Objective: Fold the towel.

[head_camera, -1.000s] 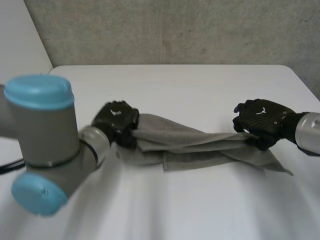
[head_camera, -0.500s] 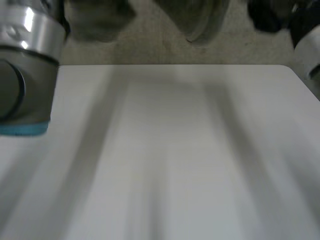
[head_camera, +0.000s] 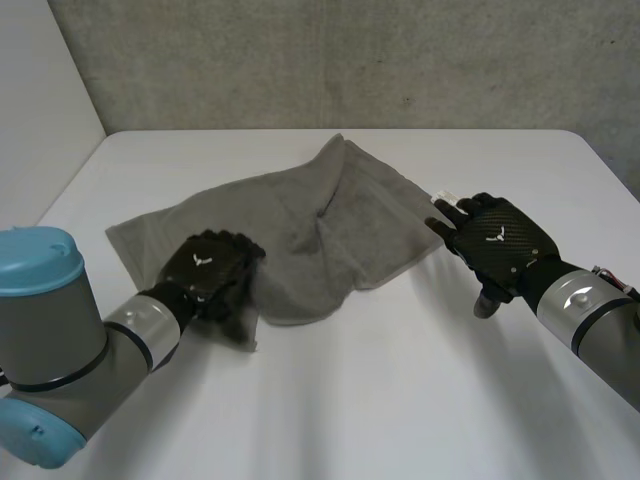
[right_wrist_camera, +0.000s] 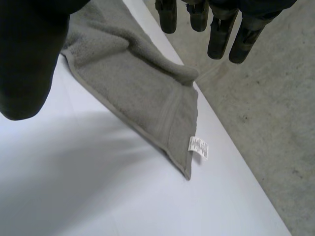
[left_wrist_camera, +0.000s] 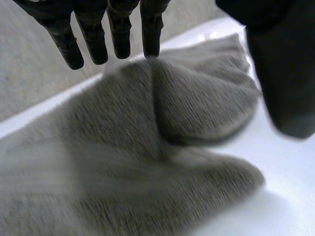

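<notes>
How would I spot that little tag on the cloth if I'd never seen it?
A grey towel lies rumpled on the white table. Follow its edge to the corner nearest the right hand. The label there is small and white, the one pale patch on grey cloth.

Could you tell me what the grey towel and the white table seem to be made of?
The grey towel looks like matte terry cloth: fuzzy pile, a flat woven band along the hem, a white sewn-in label. The white table seems smooth laminate or painted board, fairly matte: even surface, no sharp reflections.
</notes>
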`<state>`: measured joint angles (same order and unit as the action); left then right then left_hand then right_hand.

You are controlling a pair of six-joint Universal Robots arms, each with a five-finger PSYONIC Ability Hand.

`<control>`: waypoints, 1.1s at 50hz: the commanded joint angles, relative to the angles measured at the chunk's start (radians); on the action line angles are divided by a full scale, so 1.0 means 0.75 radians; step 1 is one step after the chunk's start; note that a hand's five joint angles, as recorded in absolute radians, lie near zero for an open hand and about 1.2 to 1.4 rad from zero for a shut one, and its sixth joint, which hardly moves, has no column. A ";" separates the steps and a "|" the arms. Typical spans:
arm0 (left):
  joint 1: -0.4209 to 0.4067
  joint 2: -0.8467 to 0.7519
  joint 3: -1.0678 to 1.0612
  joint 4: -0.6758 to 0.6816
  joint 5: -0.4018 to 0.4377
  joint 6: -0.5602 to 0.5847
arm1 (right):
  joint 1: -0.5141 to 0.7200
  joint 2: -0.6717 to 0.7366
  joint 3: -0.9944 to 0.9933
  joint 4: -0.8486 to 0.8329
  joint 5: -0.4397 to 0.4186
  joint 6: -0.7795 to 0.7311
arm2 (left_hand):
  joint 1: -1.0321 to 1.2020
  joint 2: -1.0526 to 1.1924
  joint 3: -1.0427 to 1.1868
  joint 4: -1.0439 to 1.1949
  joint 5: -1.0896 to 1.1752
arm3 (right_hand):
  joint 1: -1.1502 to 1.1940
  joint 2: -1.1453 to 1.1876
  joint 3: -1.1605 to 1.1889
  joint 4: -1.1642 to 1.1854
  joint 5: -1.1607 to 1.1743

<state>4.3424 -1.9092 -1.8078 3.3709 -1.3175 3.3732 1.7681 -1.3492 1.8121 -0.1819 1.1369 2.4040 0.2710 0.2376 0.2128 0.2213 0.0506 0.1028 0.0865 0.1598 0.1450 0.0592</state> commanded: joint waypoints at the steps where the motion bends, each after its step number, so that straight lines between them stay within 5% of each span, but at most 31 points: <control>1: -0.004 0.026 0.017 -0.028 -0.010 0.029 | 0.011 0.007 -0.005 0.001 0.008 0.036 | -0.131 -0.087 -0.051 -0.062 -0.067 | -0.137 -0.115 0.020 0.039 -0.079; 11: -0.028 0.099 -0.017 -0.042 -0.096 -0.043 | 0.103 0.064 -0.098 -0.013 0.010 0.165 | -0.131 -0.087 -0.051 -0.062 -0.067 | -0.090 -0.069 0.020 0.039 -0.079; 16: -0.116 0.132 -0.038 -0.042 -0.335 -0.259 | 0.166 0.197 -0.262 -0.001 0.008 0.257 | -0.131 -0.087 -0.051 -0.062 -0.067 | -0.071 -0.049 0.020 0.039 -0.079; 24: -0.243 0.132 -0.024 0.001 -0.611 -0.331 | 0.234 0.493 -0.577 0.079 0.000 0.458 | -0.131 -0.087 -0.051 -0.062 -0.067 | 0.042 0.064 0.020 0.039 -0.079; 39: -0.372 -0.032 0.038 0.116 -0.669 -0.323 | 0.297 0.911 -0.966 0.224 0.004 0.491 | -0.131 -0.087 -0.051 -0.062 -0.067 | 0.109 0.131 0.020 0.039 -0.065; 47: -0.366 -0.056 0.024 0.114 -0.671 -0.323 | 0.301 0.958 -1.023 0.210 -0.011 0.644 | -0.131 -0.087 -0.051 -0.062 -0.067 | 0.869 0.890 0.020 0.039 0.694; 50: -0.366 -0.056 0.021 0.114 -0.675 -0.323 | 0.303 0.944 -1.031 0.200 -0.027 0.738 | -0.131 -0.087 -0.051 -0.062 -0.067 | 1.722 1.744 0.020 0.039 1.548; 55: -0.364 -0.046 0.021 0.112 -0.698 -0.321 | 0.299 0.887 -1.011 0.165 -0.029 0.787 | -0.131 -0.087 -0.051 -0.062 -0.067 | 1.725 1.746 0.020 0.039 1.550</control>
<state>4.0680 -1.9527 -1.7910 3.4557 -1.8254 3.1310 1.9960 -0.6346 1.0400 -0.0316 1.1208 2.9347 0.2709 0.2349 0.2128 0.2213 0.0503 1.2597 1.2585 0.1598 0.1451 0.5614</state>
